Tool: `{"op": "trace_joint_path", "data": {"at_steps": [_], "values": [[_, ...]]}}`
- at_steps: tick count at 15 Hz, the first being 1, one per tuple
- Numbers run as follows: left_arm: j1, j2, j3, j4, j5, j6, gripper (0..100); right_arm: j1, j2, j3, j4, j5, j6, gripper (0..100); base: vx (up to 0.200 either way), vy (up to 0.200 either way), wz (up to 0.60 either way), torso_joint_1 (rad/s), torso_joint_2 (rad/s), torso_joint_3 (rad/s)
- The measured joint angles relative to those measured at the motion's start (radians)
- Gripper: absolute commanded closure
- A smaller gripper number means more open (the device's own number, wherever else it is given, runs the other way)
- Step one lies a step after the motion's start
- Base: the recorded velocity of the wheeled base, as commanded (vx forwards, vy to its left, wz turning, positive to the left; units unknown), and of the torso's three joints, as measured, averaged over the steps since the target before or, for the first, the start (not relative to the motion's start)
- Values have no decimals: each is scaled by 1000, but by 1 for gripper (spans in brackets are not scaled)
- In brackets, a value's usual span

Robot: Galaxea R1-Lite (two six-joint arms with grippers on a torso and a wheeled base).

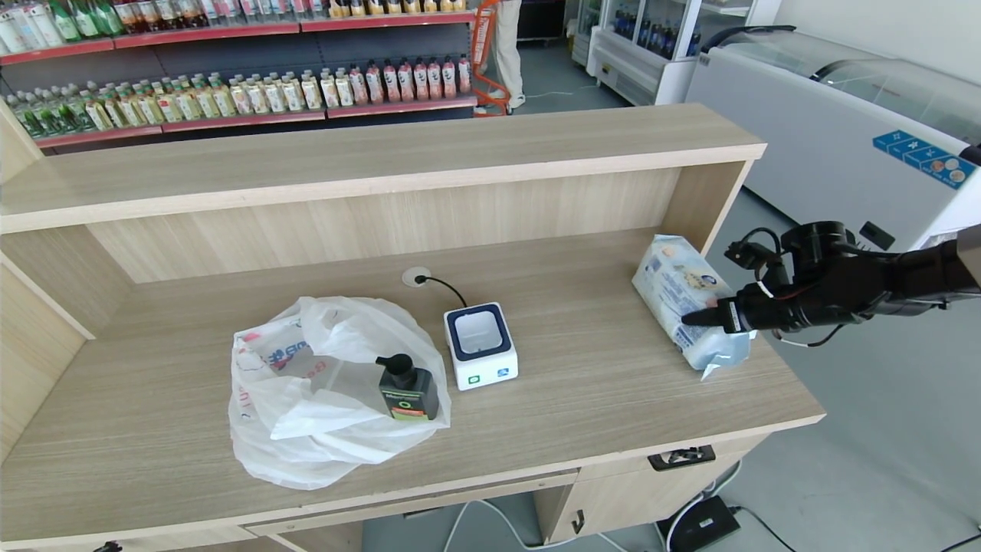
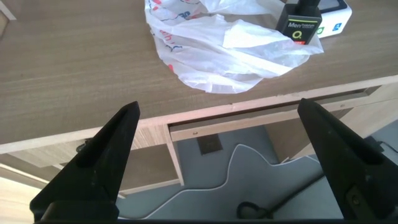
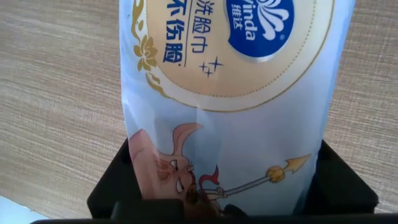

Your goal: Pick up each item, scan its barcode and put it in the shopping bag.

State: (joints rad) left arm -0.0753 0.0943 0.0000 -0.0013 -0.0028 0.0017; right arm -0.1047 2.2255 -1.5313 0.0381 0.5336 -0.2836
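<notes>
Desk (image 1: 598,376) takes up most of the head view. A raised back wall carries a top ledge (image 1: 383,161) across the upper part, side panels close it off at far left and at upper right, and the front edge along the bottom is open. Bare wood runs in a wide strip at lower left, in a band right of centre between scanner and tissue pack, and in a strip behind the bag up to the back wall. Shopping bag (image 1: 268,429) lies slumped left of centre, near the front edge, with its mouth facing right. A dark pump bottle (image 1: 406,389) stands upright in that mouth with plastic bunched round its base, can't tell if it's fully inside. Tissue pack (image 1: 674,295) lies flat at the right end, close under the right side panel, its lower corner near the desk's right edge. Scanner (image 1: 480,345) sits at centre, window up, just beside the bag. Its cable (image 1: 448,287) runs back to a round port (image 1: 416,276). Right pincer (image 1: 705,320) comes in from the right edge and is clenched on the tissue pack, fingers flush on both flanks in the right wrist view, pack resting on the desk. Left pincer (image 2: 219,106) is released, fingers wide apart, off the desk's front edge below the bag.
</notes>
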Motion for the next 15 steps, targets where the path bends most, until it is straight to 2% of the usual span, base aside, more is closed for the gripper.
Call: {"op": "trace_joint_path", "data": {"at_steps": [3,7,10,12,15], "values": [[0,0,0,0,0,0,0,-15,-122,81,-2,96,-6,100,0,0,0,0,0,0],[0,0,0,0,0,0,0,-56,-404,264,-3,316,-43,100,0,0,0,0,0,0],[0,0,0,0,0,0,0,-118,-621,437,5,523,-181,100,0,0,0,0,0,0],[0,0,0,0,0,0,0,-138,-735,514,7,576,-226,100,0,0,0,0,0,0],[0,0,0,0,0,0,0,-81,-856,561,9,579,-226,100,0,0,0,0,0,0]]}}
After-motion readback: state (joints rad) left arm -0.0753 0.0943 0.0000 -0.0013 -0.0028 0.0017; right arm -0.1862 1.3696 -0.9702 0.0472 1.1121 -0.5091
